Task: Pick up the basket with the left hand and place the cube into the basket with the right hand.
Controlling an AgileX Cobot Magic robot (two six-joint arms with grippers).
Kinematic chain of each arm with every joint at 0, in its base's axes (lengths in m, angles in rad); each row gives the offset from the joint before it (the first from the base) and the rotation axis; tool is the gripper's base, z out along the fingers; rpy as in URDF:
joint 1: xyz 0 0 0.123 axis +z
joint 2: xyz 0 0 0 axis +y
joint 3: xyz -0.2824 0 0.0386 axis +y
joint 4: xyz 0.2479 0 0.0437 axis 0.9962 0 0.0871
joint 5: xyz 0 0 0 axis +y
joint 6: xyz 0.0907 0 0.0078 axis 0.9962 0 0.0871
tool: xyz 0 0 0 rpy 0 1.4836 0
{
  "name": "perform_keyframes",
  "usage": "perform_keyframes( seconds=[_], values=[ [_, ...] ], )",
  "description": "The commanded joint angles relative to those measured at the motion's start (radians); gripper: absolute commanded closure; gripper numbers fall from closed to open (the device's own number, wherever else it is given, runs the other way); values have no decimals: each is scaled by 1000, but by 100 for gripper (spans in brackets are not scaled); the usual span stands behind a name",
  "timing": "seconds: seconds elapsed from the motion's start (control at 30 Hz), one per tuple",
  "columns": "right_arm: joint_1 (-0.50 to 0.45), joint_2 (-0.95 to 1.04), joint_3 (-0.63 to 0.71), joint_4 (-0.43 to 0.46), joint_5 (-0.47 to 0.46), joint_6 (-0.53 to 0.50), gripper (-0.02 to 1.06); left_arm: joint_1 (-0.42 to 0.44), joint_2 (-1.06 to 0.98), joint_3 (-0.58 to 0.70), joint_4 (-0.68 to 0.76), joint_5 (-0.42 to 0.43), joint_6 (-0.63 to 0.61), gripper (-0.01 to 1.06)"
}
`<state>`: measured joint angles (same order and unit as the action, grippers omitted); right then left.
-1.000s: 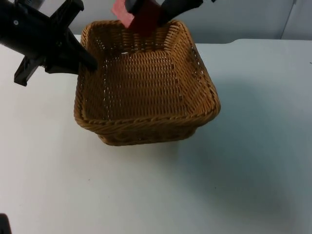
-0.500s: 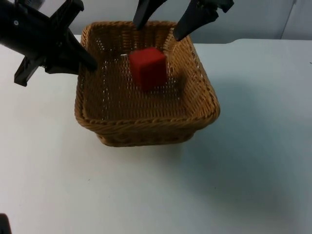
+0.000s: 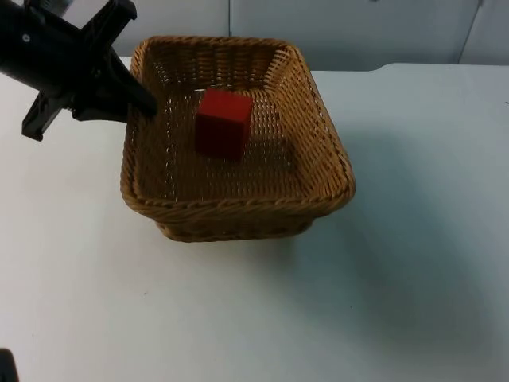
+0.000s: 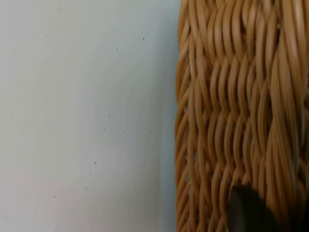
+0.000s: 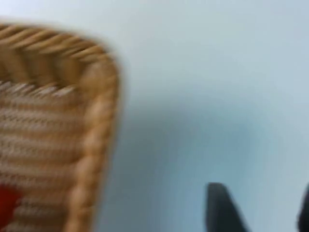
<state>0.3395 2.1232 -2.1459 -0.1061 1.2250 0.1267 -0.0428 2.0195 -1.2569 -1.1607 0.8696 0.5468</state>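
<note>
Inside the basket (image 3: pixel 238 203) the cube (image 3: pixel 223 122) is sitting, so the placing step is looking done and only the letting go seems left.
On the basket's left rim the left hand (image 3: pixel 143 103) is gripping, its fingers clamped on the woven wall; the left wrist view is showing a black fingertip (image 4: pixel 248 210) pressing against tight, wavy tan wicker strands beside the pale, smooth tabletop (image 4: pixel 87 116). The right hand (image 5: pixel 258 210) is hanging over bare tabletop just beside the basket's rounded corner, its fingers standing apart and holding nothing, with a sliver of red cube showing within the weave. The cube is looking solid, matte red and sharp-edged, resting toward the far side of the square, slope-walled basket. Next, I judge, the left hand is needing only to open and let go of the rim.
</note>
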Motion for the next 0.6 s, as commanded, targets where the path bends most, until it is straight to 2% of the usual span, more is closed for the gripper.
perform_keyframes(
  seconds=[0.0, 0.03, 0.07, 0.17, 0.2, 0.23, 0.3, 0.43, 0.57],
  values=[
    [-73, -74, -11, -53, -4, -16, 99, 2, -7, -10, -37, 22, -1, 105],
    [-73, -74, -11, -53, -4, -16, 99, 2, -7, -10, -37, 22, -1, 105],
    [-101, -89, -11, -51, -4, -27, 105, 2, -7, -10, -37, 22, -1, 105],
    [-189, -122, -11, -46, -4, -29, 105, 2, -7, -10, -37, 22, -1, 105],
    [-189, -122, -11, -46, -4, -29, 105, 2, -7, -10, -37, 22, -1, 105],
    [-219, -131, -11, -28, -4, -29, 105, 2, -7, -10, -37, 22, -1, 105],
    [-278, -137, -11, 66, -4, -29, 105, 2, -7, -10, -37, 22, -1, 105],
    [-308, -137, -11, 135, -4, -29, 105, 2, -7, -10, -37, 22, -1, 105],
    [-310, -137, -11, 113, -4, -29, 105, 2, -7, -10, -37, 22, -1, 105]
  ],
)
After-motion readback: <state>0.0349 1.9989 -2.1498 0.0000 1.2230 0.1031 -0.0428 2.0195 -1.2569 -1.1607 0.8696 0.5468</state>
